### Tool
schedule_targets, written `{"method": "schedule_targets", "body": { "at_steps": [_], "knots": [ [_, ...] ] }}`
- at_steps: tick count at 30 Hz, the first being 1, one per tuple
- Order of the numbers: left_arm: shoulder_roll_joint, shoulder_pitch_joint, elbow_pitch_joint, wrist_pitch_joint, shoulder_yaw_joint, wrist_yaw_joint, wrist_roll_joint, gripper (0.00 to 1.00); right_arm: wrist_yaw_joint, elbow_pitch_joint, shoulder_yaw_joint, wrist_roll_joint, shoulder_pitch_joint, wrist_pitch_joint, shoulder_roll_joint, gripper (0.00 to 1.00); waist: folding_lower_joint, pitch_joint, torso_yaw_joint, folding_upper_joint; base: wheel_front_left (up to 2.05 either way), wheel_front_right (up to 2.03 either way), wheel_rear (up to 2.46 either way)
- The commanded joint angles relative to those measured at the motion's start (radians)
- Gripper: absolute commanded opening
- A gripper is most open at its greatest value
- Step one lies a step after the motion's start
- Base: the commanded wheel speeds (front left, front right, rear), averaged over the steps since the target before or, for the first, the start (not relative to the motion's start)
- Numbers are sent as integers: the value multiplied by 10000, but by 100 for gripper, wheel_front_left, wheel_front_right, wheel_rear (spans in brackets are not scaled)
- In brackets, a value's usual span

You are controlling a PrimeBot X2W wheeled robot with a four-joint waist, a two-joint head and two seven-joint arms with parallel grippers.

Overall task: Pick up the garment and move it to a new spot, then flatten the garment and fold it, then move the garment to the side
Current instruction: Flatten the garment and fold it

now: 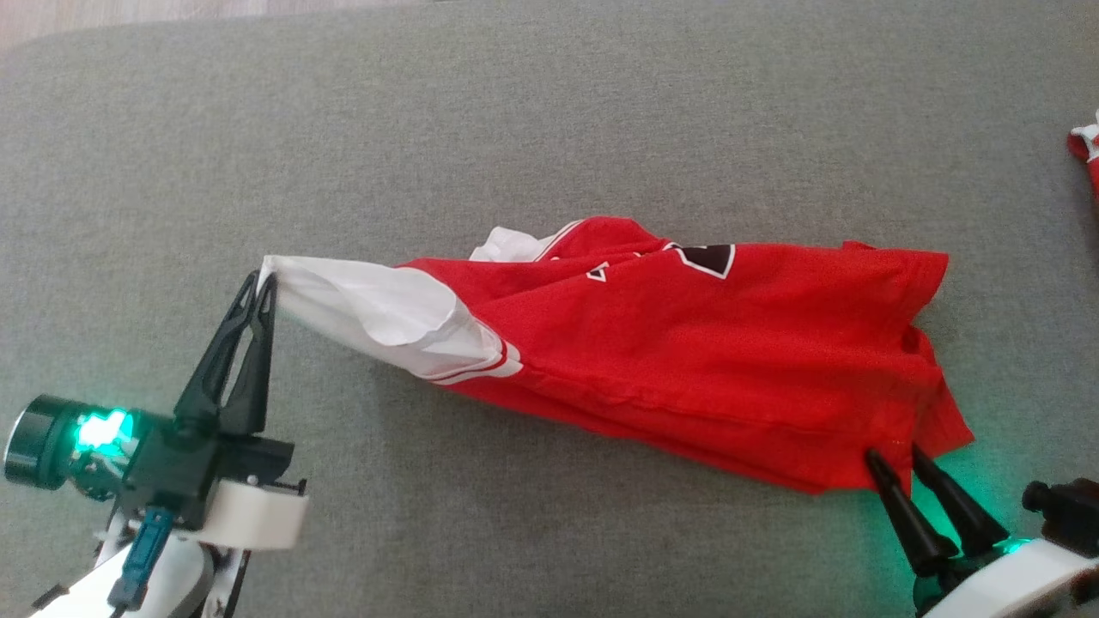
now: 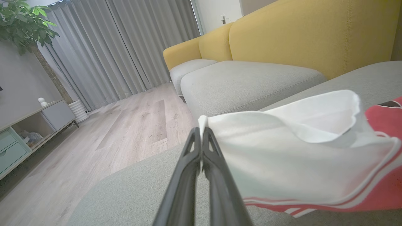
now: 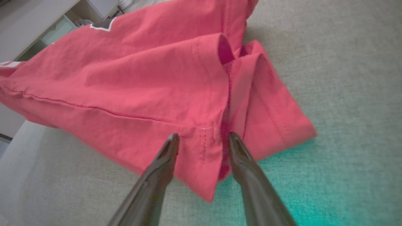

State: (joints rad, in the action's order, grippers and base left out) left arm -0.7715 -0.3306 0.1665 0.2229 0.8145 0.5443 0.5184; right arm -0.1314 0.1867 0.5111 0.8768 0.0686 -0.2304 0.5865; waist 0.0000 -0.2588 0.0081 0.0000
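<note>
Rightward, another red cloth (image 1: 1087, 154) on grey cushion (image 1: 549, 112), left hand (image 1: 264, 279) pinching garment (image 1: 687, 360)

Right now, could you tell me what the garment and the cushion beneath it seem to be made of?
The garment looks like thin matte cloth, perhaps cotton: soft creases, stitched hems. The cushion looks like coarse grey upholstery weave, faintly flecked.

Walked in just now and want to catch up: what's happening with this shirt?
The robot's left gripper is shut on the white sleeve of a crumpled red and white fabric T-shirt, holding it out over the grey upholstered cushion. The right gripper is open, its fingers straddling the shirt's red bottom hem, not yet gripping. The shirt isn't flat yet.
</note>
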Motion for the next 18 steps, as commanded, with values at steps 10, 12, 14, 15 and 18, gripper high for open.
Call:
{"method": "schedule_targets", "body": {
  "at_steps": [10,12,14,15,18],
  "knots": [
    [-336,-469,134,127,-431,-42,9,0,7,-195,79,5,-221,-297,614,0,0,175,-111,0,0,0,0],
    [-364,-478,139,139,-440,-49,-7,0,7,-312,-26,-51,-205,-305,688,0,0,267,-155,0,0,0,0],
    [-452,-497,230,171,-501,-48,-48,0,7,-699,-550,-227,-187,-309,782,0,0,442,-261,0,0,0,0],
    [-462,-504,312,184,-541,-64,-21,0,7,-874,-791,-269,-166,-310,806,0,0,506,-295,0,0,0,0],
    [-550,-565,670,235,-687,-194,37,0,7,-1488,-1589,-392,-35,-311,915,0,0,743,-400,0,0,0,0]
  ]
}}
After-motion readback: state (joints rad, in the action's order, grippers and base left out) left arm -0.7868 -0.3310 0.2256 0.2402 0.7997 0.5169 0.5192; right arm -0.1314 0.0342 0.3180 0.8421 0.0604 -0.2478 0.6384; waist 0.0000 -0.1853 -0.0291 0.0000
